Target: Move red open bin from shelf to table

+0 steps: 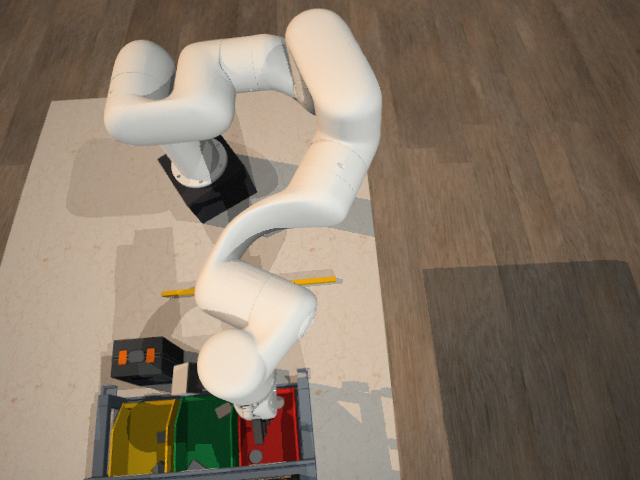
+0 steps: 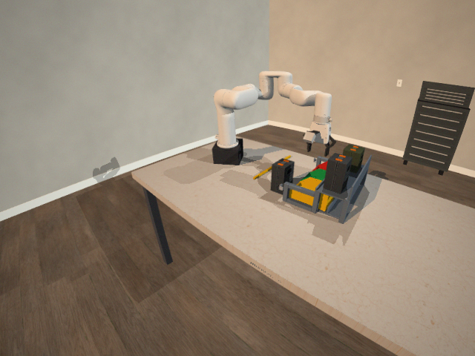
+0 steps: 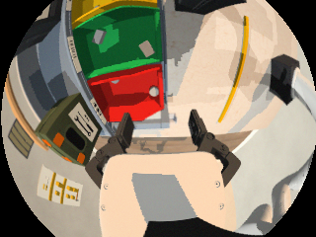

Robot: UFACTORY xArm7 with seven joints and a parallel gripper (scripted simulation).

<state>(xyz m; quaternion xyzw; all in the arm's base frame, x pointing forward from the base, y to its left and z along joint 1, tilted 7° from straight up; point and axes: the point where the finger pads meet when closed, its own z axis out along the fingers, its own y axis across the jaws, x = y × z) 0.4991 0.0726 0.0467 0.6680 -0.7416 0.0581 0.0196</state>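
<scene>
3 open bins stood side by side in a gray shelf (image 1: 305, 428) (image 2: 343, 214) at the bottom of the top view, the red bin (image 1: 296, 439) (image 2: 322, 167) (image 3: 130, 99) at the right end of the row, next to the green bin (image 1: 206, 426) (image 2: 318, 175) (image 3: 118, 44), with the yellow bin (image 1: 142, 428) (image 2: 303, 195) (image 3: 99, 6) at the left. The shelf kept them in 1 line, its end frame beside the red bin. At least 2 loose parts lay in the red bin, among them a round gray piece (image 1: 255, 456), and that was probably reason enough to carry it level.

The gripper (image 1: 258, 431) (image 2: 318, 149) (image 3: 160, 118) hung above the shelf at the right of the exterior view, its 2 fingers pointing down and spread fully apart. The jaws held 0 objects and appeared to touch none; in the wrist view, the red bin lay above and left of the fingertips. The likely purpose of the wide spread was to let 1 finger pass on each side of a bin wall.

1 black case (image 1: 139, 361) (image 2: 281, 176) stood on the table (image 1: 341, 330) (image 2: 245, 214) in front of the shelf, and a yellow strip (image 1: 317, 280) (image 2: 264, 170) (image 3: 242, 64) lay farther toward the robot. The red bin's removal remained to be done, and a poor grip could have tipped its parts or dragged the green bin.
</scene>
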